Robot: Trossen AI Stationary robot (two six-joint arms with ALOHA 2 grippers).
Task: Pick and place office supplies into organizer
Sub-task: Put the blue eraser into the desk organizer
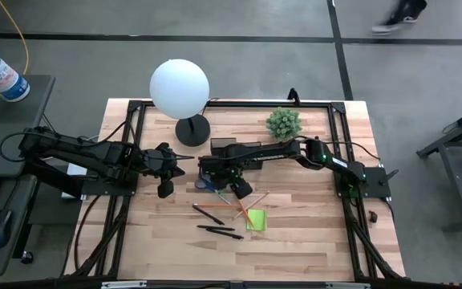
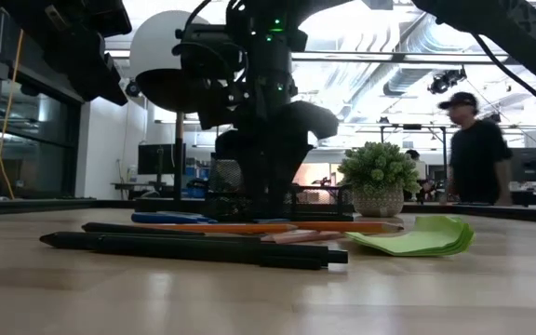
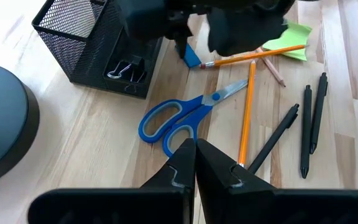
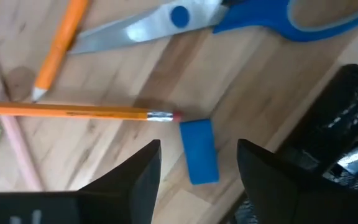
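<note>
The right gripper (image 4: 197, 165) hangs low over the desk (image 1: 311, 233) with its jaws spread wide and holding nothing; a small blue block (image 4: 199, 151) lies flat on the wood between them, just past the eraser end of an orange pencil (image 4: 67, 111). The blue-handled scissors (image 3: 182, 116) lie closed just beside that block, and the black mesh organizer (image 3: 98, 43) stands next to it with a binder clip (image 3: 122, 67) in one low compartment. Farther out lie a second orange pencil (image 3: 247, 112), three black pens (image 3: 306, 127) and the lime-green sticky-note pad (image 1: 256, 219). The left gripper (image 3: 196, 168) hovers near the scissors, its jaws pressed together and empty. A white globe lamp (image 1: 180, 88) and a small potted plant (image 1: 283, 122) stand at the far edge.
</note>
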